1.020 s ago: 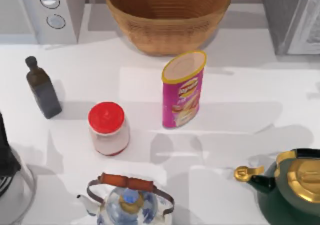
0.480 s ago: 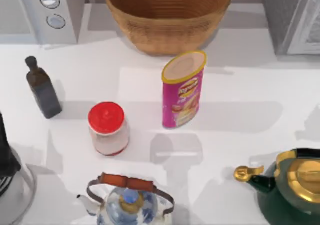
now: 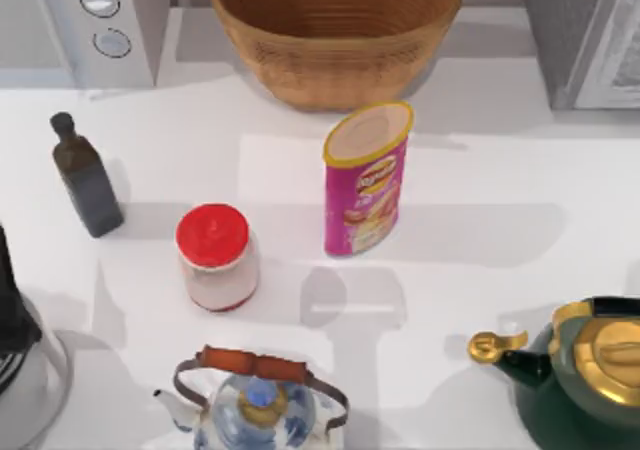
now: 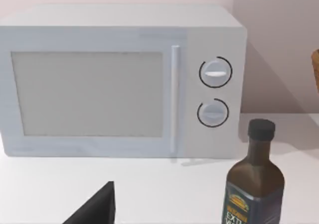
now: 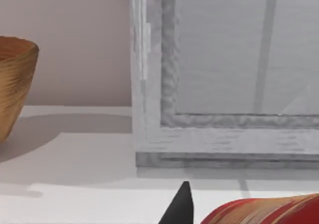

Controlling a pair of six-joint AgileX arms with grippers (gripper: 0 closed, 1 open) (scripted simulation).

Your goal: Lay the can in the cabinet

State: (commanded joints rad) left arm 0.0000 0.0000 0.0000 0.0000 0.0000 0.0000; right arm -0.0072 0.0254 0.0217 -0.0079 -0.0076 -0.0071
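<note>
Standing nearest the table's point(image 3: 520, 170) front edge are a blue-and-white teapot point(image 3: 258, 410) with a brown handle, left of centre, and a dark green kettle point(image 3: 590, 380) with a gold lid at the right corner, its spout pointing left. Behind the teapot stands a red-lidded jar point(image 3: 214, 257). Just to the jar's right, apart from it and a little farther back, a magenta chips canister stands upright near the table's middle, pale lid uppermost and label facing front; nothing touches it. A dark bottle point(image 3: 86, 176) stands upright towards the left side, level with the canister.

Along the back, a woven basket point(image 3: 335, 30) sits at centre directly behind the canister, a white microwave point(image 3: 80, 20) with two round knobs occupies the left corner, and the cabinet point(image 3: 560, 30) occupies the right corner, well apart from the canister.

Left wrist view: a dark tip of the left gripper point(image 4: 94, 209) lies low before the microwave point(image 4: 119, 84), with the bottle point(image 4: 254, 184) beside it. Right wrist view: a dark tip of the right gripper point(image 5: 180, 206) lies before the cabinet's point(image 5: 224, 59) framed door panel, the basket point(image 5: 12, 79) off to one side. Whether either gripper is open or closed cannot be told.
</note>
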